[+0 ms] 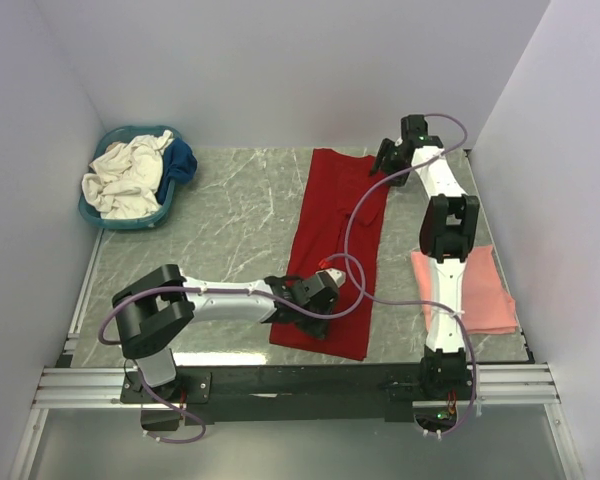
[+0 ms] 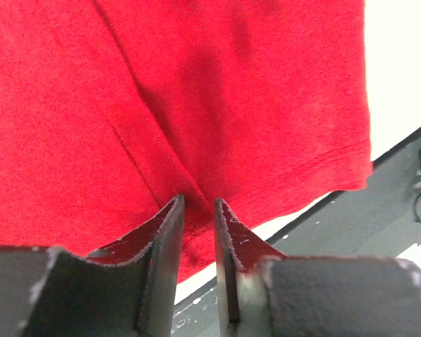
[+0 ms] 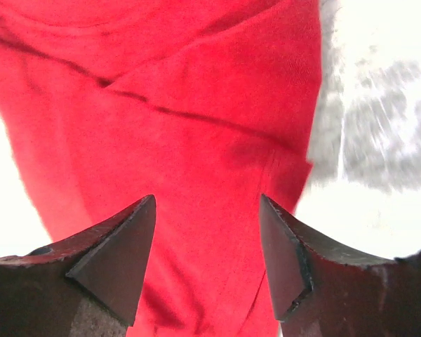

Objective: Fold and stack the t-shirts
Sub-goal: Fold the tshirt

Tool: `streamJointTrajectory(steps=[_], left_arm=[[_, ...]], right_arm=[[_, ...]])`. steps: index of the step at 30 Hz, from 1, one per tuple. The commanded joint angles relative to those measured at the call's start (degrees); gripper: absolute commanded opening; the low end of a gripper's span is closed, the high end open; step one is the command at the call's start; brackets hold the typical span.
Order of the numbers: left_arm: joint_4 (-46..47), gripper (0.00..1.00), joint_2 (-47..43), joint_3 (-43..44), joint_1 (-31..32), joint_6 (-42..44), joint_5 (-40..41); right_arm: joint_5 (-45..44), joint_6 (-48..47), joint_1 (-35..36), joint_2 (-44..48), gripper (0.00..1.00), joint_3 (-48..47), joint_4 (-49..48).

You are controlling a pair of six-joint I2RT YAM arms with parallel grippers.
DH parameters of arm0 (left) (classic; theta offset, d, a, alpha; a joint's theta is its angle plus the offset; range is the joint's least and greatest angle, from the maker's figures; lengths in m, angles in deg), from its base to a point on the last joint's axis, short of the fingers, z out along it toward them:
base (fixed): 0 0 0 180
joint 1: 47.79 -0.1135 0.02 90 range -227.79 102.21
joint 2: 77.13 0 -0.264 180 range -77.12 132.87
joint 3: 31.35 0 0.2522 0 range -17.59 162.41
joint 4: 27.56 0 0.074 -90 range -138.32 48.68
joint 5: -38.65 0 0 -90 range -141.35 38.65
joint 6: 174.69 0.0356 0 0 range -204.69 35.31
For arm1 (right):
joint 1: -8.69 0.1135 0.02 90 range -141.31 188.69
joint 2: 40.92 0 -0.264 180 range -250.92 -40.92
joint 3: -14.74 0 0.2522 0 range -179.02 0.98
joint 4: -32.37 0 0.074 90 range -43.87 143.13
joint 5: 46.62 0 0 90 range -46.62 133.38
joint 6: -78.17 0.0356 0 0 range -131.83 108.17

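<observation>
Deep red cloth t-shirt (image 1: 332,235) is laid out as a long strip on the grey marbled desk (image 1: 220,230), right of its middle, with its long axis running from the far edge to the near edge. Each end is attended by one arm: the left pincer (image 2: 198,205) is set at the near hem, the right pincer (image 3: 207,202) at the far end. The right pincer's jaws are spread wide above the cloth, with nothing between them. The left pincer's jaws are parted only narrowly, a crease of cloth drawn up to their tips; whether it is pinched cannot be told. A folded salmon pink t-shirt (image 1: 470,290) is seen near the near right corner
</observation>
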Motion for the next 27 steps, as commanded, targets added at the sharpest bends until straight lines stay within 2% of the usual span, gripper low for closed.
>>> streamJointTrajectory(steps=[1,3,4,5,7,8,9,10,13,14,16,21,27], left_arm=[[0.47,0.32,-3.67,2.99,-0.38,1.51,-1.26],[0.03,0.34,-5.52,2.56,-1.26,1.16,-1.53],[-0.06,0.35,-6.66,2.12,-2.39,0.98,-1.44],[-0.67,0.36,-9.28,1.51,-3.10,0.46,-1.09],[-0.94,0.36,-12.55,-1.56,-6.16,-1.91,-0.21],[-1.02,0.35,-16.22,-2.88,-7.58,-2.79,-0.39],[-0.76,0.35,-18.26,-6.11,-9.24,-4.71,-0.74],[-0.33,0.35,-20.36,-8.06,-12.74,-5.60,-2.22],[0.47,0.36,-28.28,-14.83,-19.43,-7.72,-5.56],[0.47,0.37,-31.60,-16.24,-20.59,-8.16,-6.18],[0.12,0.38,-34.78,-19.06,-22.61,-7.99,-7.85],[-0.15,0.39,-37.52,-23.10,-22.79,-8.07,-10.66],[1.79,0.41,-38.67,-27.94,-22.88,-9.39,-14.79]], right_arm=[[-0.38,1.73,-0.31,13.30,0.68,2.36,-2.17],[-0.03,2.61,-0.31,17.79,0.68,7.28,-3.39],[-0.20,3.49,-0.22,23.56,0.68,10.78,-5.58],[0.49,5.15,-0.05,27.09,0.67,19.69,-7.51],[1.11,8.65,0.56,38.95,0.66,30.98,-14.62],[1.46,9.81,1.61,43.34,0.65,43.22,-17.70],[2.07,10.87,2.49,47.56,0.65,49.34,-20.34],[2.17,12.53,3.46,56.05,0.64,60.37,-24.28],[-0.37,14.82,9.60,71.65,0.63,75.02,-27.04],[-0.38,15.27,10.58,75.08,0.63,82.81,-26.96],[1.54,17.37,11.73,83.79,0.63,92.67,-24.15],[6.12,22.12,13.13,102.76,0.58,106.95,-17.49],[10.51,23.97,14.45,111.23,0.54,113.03,-7.11]])
